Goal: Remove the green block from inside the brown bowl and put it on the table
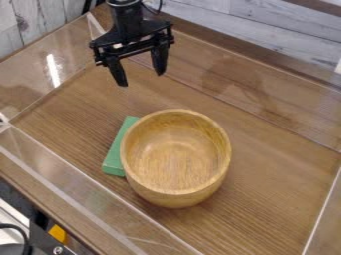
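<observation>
The green block (pixel 120 146) lies flat on the table (pixel 266 120), tucked against the left outer wall of the brown bowl (pixel 176 156), which partly hides it. The bowl's inside holds nothing that I can see. My gripper (pixel 138 69) hangs above the table behind the bowl, fingers spread open and pointing down, nothing between them. It is well apart from both block and bowl.
Clear acrylic walls (pixel 54 214) run around the table's edges. A white planked surface (pixel 266 25) lies beyond the back wall. Bare wood-grain tabletop stretches to the right of the bowl.
</observation>
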Controlling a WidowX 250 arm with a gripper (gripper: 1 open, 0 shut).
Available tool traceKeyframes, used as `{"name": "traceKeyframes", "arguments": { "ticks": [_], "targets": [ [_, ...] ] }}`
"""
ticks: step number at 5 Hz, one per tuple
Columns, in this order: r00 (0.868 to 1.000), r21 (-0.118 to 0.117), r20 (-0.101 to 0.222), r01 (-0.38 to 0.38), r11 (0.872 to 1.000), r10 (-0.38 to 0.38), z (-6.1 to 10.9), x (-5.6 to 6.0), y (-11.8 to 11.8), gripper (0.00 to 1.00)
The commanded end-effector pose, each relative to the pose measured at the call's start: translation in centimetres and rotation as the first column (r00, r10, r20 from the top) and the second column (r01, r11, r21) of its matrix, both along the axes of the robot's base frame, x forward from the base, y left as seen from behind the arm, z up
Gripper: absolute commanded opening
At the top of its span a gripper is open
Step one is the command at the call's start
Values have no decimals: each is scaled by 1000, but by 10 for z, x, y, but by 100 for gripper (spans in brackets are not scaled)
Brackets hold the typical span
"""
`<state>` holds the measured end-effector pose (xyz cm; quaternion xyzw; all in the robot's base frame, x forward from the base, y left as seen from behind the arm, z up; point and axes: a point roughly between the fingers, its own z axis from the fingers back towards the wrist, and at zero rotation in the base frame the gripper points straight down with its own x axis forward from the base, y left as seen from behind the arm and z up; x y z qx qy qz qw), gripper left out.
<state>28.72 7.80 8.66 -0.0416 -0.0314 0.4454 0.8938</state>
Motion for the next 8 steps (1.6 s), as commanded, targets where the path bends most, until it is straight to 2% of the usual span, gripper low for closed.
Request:
{"name": "traceKeyframes", "arguments": {
  "ticks": [1, 3, 4, 5, 6, 7, 8],
  "targets": [
    [999, 26, 52, 16, 1000, -17, 15, 12, -8, 100],
    [999, 43, 25, 46, 998, -47, 2, 11, 3, 100],
    [1000, 51, 12, -14, 999, 13, -13, 8, -11, 100],
    [999, 63, 4, -47, 997, 47, -24, -3, -25, 100],
    [1000, 72, 1, -17, 997, 17, -27, -26, -17, 100],
    [1000, 78, -7, -16, 997, 16, -30, -39, -11, 100],
    [1000, 77, -13, -12, 997, 13, -25, -44, -18, 100]
  ]
}}
